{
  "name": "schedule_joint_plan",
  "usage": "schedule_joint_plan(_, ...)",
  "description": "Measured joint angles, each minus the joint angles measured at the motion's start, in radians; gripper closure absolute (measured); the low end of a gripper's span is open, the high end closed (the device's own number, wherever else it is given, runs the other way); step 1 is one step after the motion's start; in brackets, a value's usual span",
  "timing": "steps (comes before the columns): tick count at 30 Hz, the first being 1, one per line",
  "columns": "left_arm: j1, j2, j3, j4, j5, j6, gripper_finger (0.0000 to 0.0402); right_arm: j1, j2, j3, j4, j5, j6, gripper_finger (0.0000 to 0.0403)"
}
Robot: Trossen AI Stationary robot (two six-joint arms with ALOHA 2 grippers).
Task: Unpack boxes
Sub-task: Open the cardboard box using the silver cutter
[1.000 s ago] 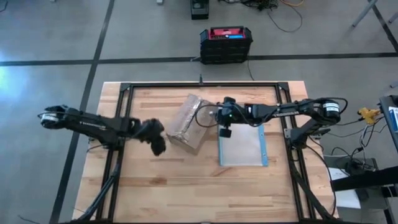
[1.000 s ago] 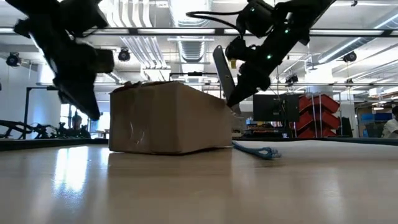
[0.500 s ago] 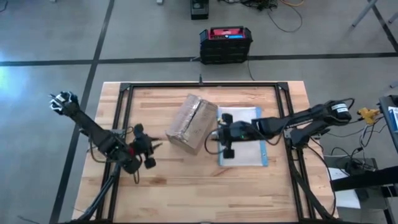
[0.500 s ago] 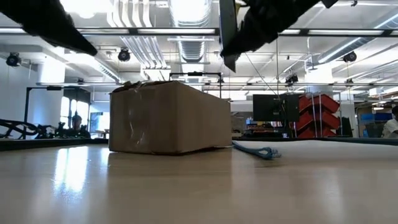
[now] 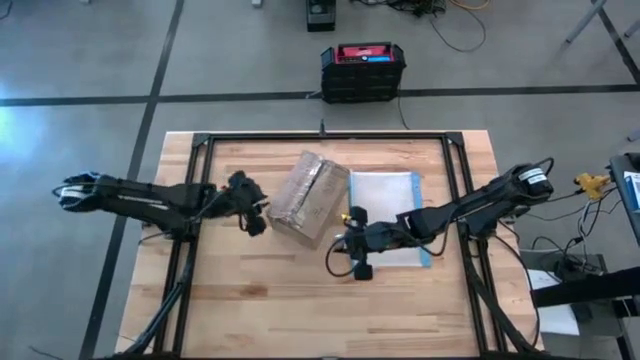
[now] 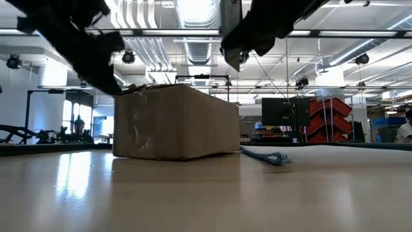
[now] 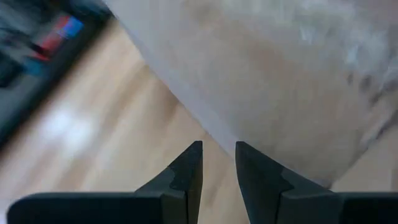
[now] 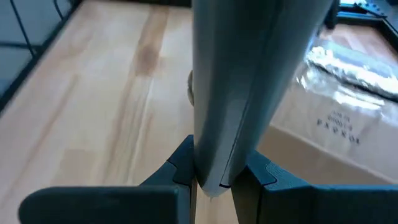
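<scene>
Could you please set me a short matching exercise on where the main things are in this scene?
Things:
1. cardboard box
2. clear pouch
3. black-and-red case
4. grey flat item

Places:
A. on the floor beyond the table
B. clamped in the right gripper
C. lying flat on the table, on the box's right-arm side
D. mid-table, next to the left gripper

Pairs: 1-D, 2-C, 3-A, 4-B
</scene>
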Motion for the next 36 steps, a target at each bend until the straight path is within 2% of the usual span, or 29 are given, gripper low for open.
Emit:
schedule_joint_plan(5, -0.022, 0.057, -0.050, 0.128, 0.082, -0.017, 0.0322, 0.005, -0.029, 0.000, -0.086, 0.021, 0.039, 0.0361)
schedule_joint_plan(11, -0.199, 0.086, -0.033, 0.226, 0.083, -0.080, 0.0322, 0.002, -0.063, -0.003, -0.236, 0.108, 0.058, 0.0361)
schedule_joint_plan(15, -0.362, 0.081, 0.024, 0.165, -0.013, -0.138, 0.0322, 0.008, -0.099, -0.012, -0.234, 0.113, 0.058, 0.0361)
schedule_joint_plan(18, -0.479, 0.059, 0.070, 0.092, -0.169, -0.137, 0.0322, 0.011, -0.115, -0.016, -0.215, 0.110, 0.055, 0.0361)
schedule_joint_plan(21, -0.532, 0.062, 0.097, 0.123, -0.310, -0.072, 0.0322, 0.016, -0.106, -0.030, -0.166, 0.112, 0.054, 0.0361)
schedule_joint_plan(23, -0.526, 0.058, 0.092, 0.127, -0.317, -0.043, 0.0322, 0.021, -0.080, -0.031, -0.041, 0.101, 0.032, 0.0361)
schedule_joint_plan(27, -0.482, 0.064, 0.075, 0.198, -0.205, -0.004, 0.0322, 0.043, -0.006, -0.035, 0.173, 0.100, -0.022, 0.0361)
schedule_joint_plan(30, -0.445, 0.079, 0.068, 0.280, -0.146, 0.025, 0.0322, 0.061, 0.031, -0.035, 0.272, 0.103, -0.068, 0.0361)
schedule_joint_plan(36, -0.352, 0.066, 0.037, 0.304, -0.048, 0.091, 0.0311, 0.051, 0.093, -0.012, 0.495, 0.128, -0.174, 0.0361)
